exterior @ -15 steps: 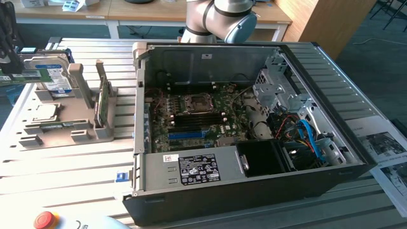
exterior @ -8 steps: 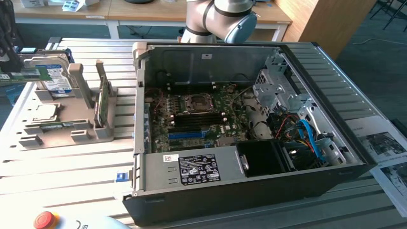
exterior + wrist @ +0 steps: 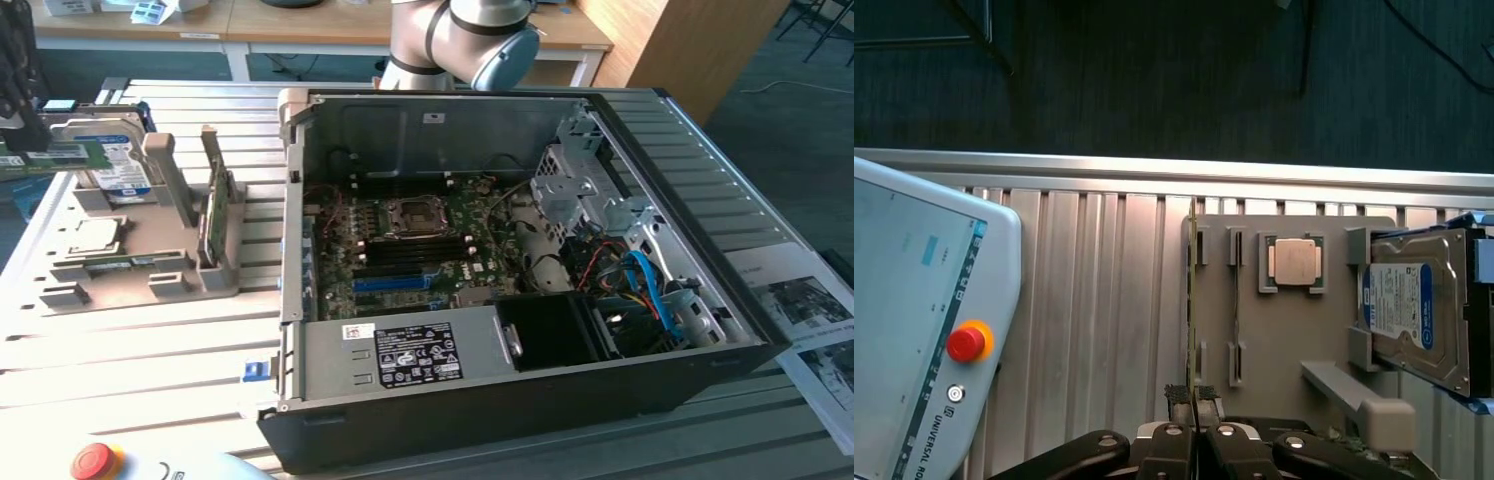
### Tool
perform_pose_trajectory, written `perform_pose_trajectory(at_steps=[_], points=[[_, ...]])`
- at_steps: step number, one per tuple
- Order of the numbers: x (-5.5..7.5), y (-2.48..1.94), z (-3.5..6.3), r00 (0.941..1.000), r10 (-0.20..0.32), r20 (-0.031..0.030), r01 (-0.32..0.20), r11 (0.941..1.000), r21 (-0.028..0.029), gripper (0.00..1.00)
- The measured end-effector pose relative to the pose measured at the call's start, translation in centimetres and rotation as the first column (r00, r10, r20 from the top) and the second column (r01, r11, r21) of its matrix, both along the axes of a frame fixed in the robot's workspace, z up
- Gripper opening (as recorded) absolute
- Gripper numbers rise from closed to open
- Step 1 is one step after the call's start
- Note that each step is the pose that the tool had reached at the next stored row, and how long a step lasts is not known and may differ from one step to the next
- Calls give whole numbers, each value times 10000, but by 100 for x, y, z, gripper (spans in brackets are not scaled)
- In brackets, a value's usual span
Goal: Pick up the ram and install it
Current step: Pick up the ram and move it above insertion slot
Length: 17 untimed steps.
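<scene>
Exterior view, beginning at its left: seeing a grey holder (image 3: 200, 278) sitting on the ribbed counter (image 3: 134, 360), carrying a silver hard drive (image 3: 118, 165) with a blue-white label at its far end. Finding a square processor chip (image 3: 91, 236) lying flat nearer the camera. Just in front of that, finding the ram (image 3: 134, 262) standing on its long edge in a low slot, green face and white label turned toward the camera. Noting a taller green card (image 3: 214, 205) standing upright along the holder's side toward the exterior view's right. Spotting a red button (image 3: 96, 460) at the lower corner. Moving right, meeting an open computer case (image 3: 534, 410) lying on its side, motherboard (image 3: 414, 240) facing up, with the arm (image 3: 467, 35) rising behind it. Ending at the exterior view's right with printed papers (image 3: 807, 300) lying beside the case.

Wrist view, looking down on the holder (image 3: 1294, 340): catching the ram (image 3: 1235, 300) edge-on as a thin dark strip between the processor chip (image 3: 1294, 262) and the holder's edge toward a pendant (image 3: 914, 330), hard drive (image 3: 1414, 310) beyond the processor chip. Seeing the gripper (image 3: 1193, 394) hanging close to the camera, holding a second ram. Finding the fingers together, clamped on it.
</scene>
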<state>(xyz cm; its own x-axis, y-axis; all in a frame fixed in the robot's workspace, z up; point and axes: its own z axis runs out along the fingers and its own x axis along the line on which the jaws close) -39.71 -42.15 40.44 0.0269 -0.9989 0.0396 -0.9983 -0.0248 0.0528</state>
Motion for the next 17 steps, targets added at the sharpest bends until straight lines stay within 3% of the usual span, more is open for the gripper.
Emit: perform_pose_trajectory(at_steps=[17], points=[[162, -19, 0, 10000, -1, 0, 1, 10000, 0, 12]])
